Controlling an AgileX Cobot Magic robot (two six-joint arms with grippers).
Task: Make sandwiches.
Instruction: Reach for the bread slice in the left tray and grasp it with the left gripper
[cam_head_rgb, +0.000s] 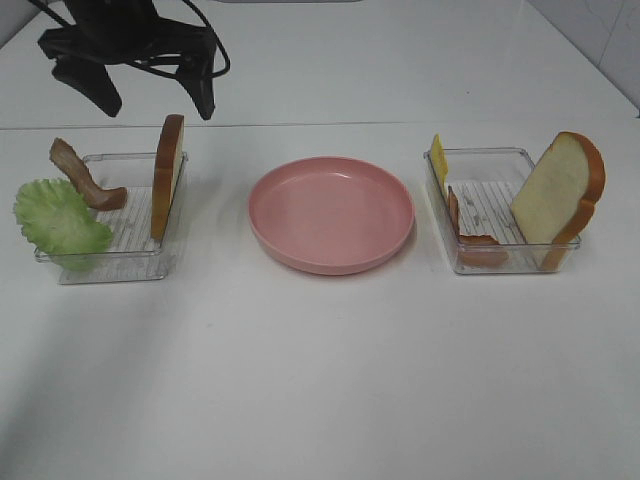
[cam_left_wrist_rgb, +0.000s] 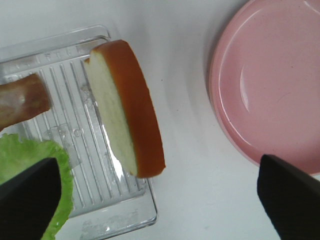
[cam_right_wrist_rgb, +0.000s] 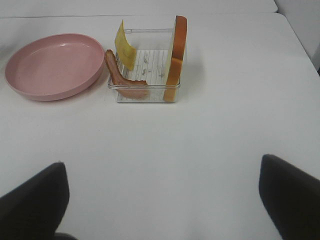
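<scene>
- Sandwich parts are sitting loose in two clear trays, unstacked.
- Left tray (cam_head_rgb: 110, 270) is sitting toward the table's (cam_head_rgb: 320, 380) left edge and right tray (cam_head_rgb: 500, 152) toward its right edge, with the pink plate (cam_head_rgb: 331, 213) lying between them, mid-table.
- Left bread slice (cam_head_rgb: 168, 175) is standing on edge against the left tray's plate-side wall. Its long axis is pointing up with a slight tilt, its flat plane is running from near edge to far edge, and its white face is looking toward the table's left edge.
- Right bread slice (cam_head_rgb: 558, 190) is leaning upright in the right tray's near right corner, rounded top up, white face turning toward the plate.
- Lettuce (cam_head_rgb: 60, 220) is hanging over the left tray's near left corner, partly outside it.
- Left bacon strip (cam_head_rgb: 85, 175) is slanting in the left tray, with one end poking up over the far left rim and the other down on the tray floor.
- Cheese slice (cam_head_rgb: 438, 160) is standing upright against the right tray's plate-side wall, at the far corner.
- Right bacon strip (cam_head_rgb: 470, 235) is lying along that same wall, curling into the near corner.
- Left gripper (cam_head_rgb: 155, 95) is hovering over the left tray, fingers spread wide, gripping nothing.
- Right gripper (cam_right_wrist_rgb: 161, 197) is hanging over bare table well apart from the right tray, fingers spread wide, gripping nothing.
</scene>
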